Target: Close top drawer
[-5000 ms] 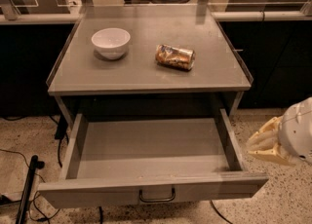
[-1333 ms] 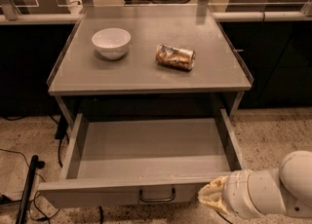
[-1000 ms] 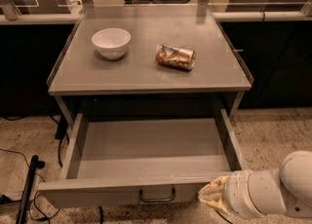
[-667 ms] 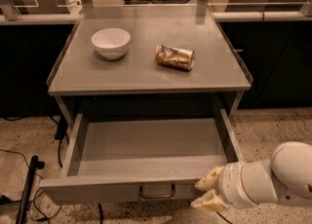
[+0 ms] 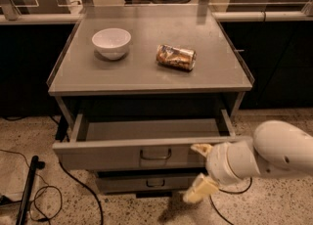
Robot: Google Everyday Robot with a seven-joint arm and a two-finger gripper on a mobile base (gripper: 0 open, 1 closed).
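Note:
The top drawer (image 5: 112, 156) is a wide grey metal drawer with a dark wire handle (image 5: 155, 155) at the centre of its front. It stands partly open under the grey cabinet top (image 5: 142, 72), with a narrow strip of its empty inside showing. My gripper (image 5: 198, 171) is at the right end of the drawer front, with the white arm behind it at lower right. Its cream fingers are spread apart. The upper fingertip (image 5: 200, 148) is against the front's top right edge, and the lower one (image 5: 198, 191) hangs below it.
A white bowl (image 5: 111, 42) and a crushed can (image 5: 176, 56) lying on its side sit on the cabinet top. A slimmer drawer front (image 5: 146, 184) is below the top drawer. Cables and a black pole (image 5: 27, 190) lie on the speckled floor at left.
The drawer has slid about halfway into the cabinet. My gripper has moved from the right side round to the drawer front and travelled inward with it.

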